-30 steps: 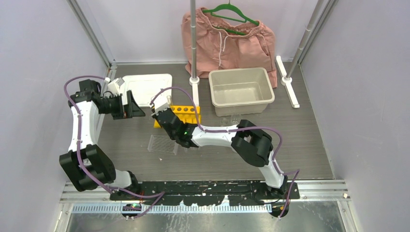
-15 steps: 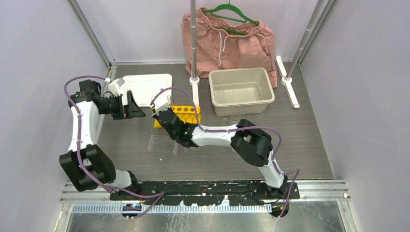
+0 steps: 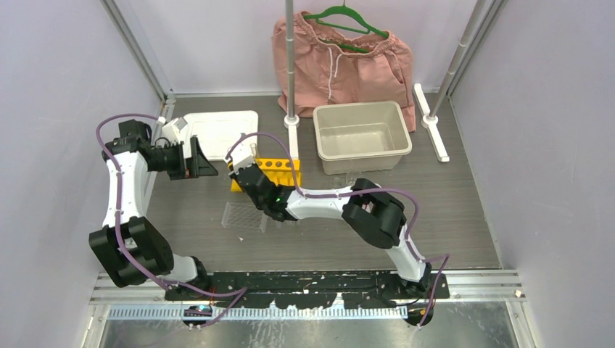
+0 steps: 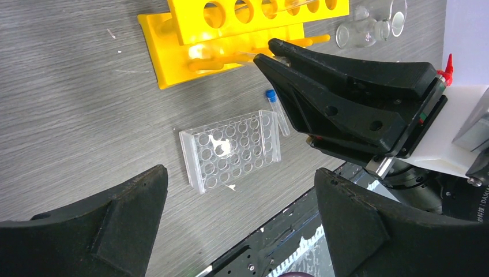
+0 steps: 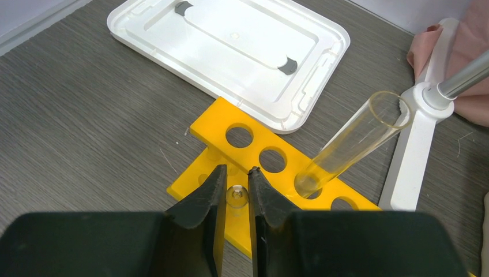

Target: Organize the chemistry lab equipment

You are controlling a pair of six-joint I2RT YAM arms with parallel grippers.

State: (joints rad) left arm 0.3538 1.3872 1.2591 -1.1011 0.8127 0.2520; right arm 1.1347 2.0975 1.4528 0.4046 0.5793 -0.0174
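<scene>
just below the right tool [image 5: 237, 169], whose fingers are clamped on a clear round-ended tube [image 5: 235, 196] seen end-on, lies the yellow holed plastic rack [image 5: 214, 121], with one long clear test tube [image 5: 352, 141] already leaning in a hole ahead and to the right. beneath the left tool [image 4: 239, 173], its fingers wide apart and empty, the clear plastic welled tray [image 4: 230, 151] looks unfilled, a small blue-capped clear tube [image 4: 278, 112] lying just beside it. small clear beakers [image 4: 363, 32] stand loose past the rack, so by my judgement the sorting is barely begun.
</scene>
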